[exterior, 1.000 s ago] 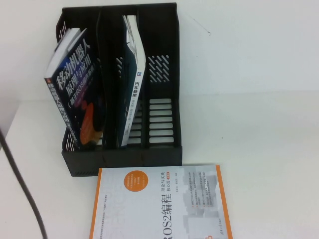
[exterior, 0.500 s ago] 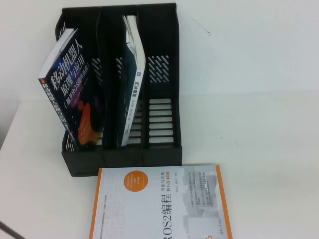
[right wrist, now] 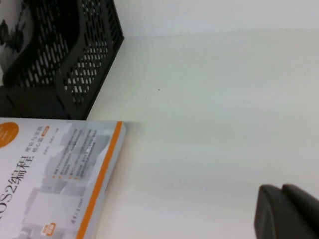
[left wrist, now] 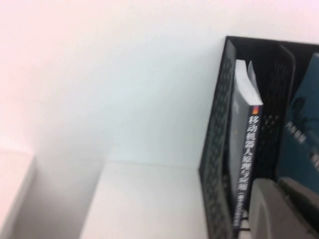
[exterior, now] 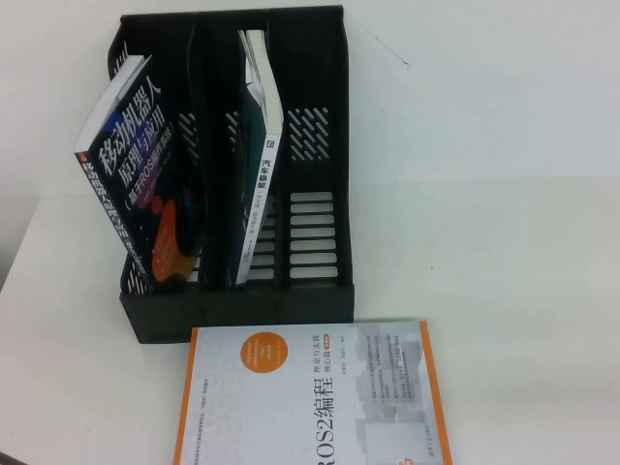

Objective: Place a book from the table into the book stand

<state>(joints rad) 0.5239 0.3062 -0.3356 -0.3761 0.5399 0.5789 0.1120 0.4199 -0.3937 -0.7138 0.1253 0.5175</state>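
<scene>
High view: dark book (exterior: 140, 174) already standing in the left slot of the black book stand (exterior: 320, 145), leaning left against the outer wall, top corner poking past the rim. Thin teal book (exterior: 257, 165) upright in the middle slot; right slot bare. White-and-orange book (exterior: 310, 397) flat on the table (exterior: 504, 252), just in front of the stand.

Judged a thick paperback: fairly heavy, stiff along the spine, glossy and likely slippery on the cover, floppy if pinched at a loose corner. Best taken across the spine edge or by cover and pages together near the middle, should straightening be needed.

Left gripper (left wrist: 279, 209) seen only in the left wrist view, high beside the stand's open front, close to the dark book's spine (left wrist: 244, 164); fingers together, gripping nothing. Right gripper (right wrist: 286, 211) seen only in the right wrist view, high over bare table, well apart from the flat book (right wrist: 55, 174); cannot tell its opening, nothing seen in it.
</scene>
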